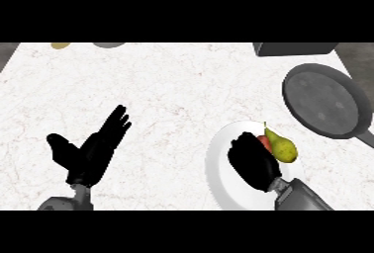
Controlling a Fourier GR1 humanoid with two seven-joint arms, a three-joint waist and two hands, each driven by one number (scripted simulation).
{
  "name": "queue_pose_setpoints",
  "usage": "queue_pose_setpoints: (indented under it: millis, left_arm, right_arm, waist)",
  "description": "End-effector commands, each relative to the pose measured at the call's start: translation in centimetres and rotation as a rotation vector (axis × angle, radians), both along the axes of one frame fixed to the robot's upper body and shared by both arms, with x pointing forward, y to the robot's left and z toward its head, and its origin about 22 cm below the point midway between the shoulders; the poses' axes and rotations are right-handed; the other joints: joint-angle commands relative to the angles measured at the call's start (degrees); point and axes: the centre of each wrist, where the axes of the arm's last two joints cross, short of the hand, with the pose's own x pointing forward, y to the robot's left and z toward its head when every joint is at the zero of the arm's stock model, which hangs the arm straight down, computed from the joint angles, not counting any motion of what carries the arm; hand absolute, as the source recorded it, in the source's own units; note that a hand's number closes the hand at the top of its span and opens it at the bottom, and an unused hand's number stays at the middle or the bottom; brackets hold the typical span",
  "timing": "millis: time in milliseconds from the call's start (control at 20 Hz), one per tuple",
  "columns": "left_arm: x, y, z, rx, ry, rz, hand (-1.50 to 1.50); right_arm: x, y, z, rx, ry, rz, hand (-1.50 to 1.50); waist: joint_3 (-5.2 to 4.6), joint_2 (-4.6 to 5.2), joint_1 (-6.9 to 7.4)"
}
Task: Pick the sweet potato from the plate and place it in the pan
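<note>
Spreading across the whole view, the white marbled counter (168, 99) carries everything else. A dark grey frying pan (325, 101) lies at its right side, its round bowl bare and its handle running down toward the right edge. Just below and left of the pan sits a white plate (219, 168), close to the pan, though it is hard to tell whether the rims touch.

The left robot hand (91, 153) shows at the lower left, well apart from the plate, open with its fingers straight and pointing up and to the right, the thumb spread to the left; it holds nothing. The right robot hand (254, 165) comes in from the lower right and lies over the middle of the plate. It reads as one dark shape, so I cannot tell whether it is open or closed.

A yellow-green pear (283, 148) lies on the plate's right part, stem up. The sweet potato (265, 143) is on the plate too, a small reddish strip showing between the pear and the right robot hand, mostly hidden by that hand.

Along the far edge stand a dark box-like thing (296, 48), a grey round thing (110, 45) and a small yellowish thing (61, 45), all cut off.
</note>
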Motion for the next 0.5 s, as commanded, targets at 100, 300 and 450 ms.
queue_pose_setpoints:
  millis: [100,300,450]
  left_arm:
    - [-0.7,1.3,-0.5,0.006,0.012,0.064,0.00]
    - [-1.0,0.6,-0.5,0.008,0.011,0.009,0.00]
    - [-0.7,0.4,-0.7,0.004,0.015,-0.017,0.00]
  right_arm:
    - [1.7,-0.7,0.1,0.432,0.059,-0.710,1.50]
    - [2.5,0.8,4.4,0.695,-0.237,-0.942,1.50]
    - [1.5,1.9,6.8,0.885,-0.382,-0.992,1.50]
  waist:
    - [0.29,-0.14,-3.80]
    - [-0.08,-0.63,0.03]
    - [-0.15,-0.39,1.48]
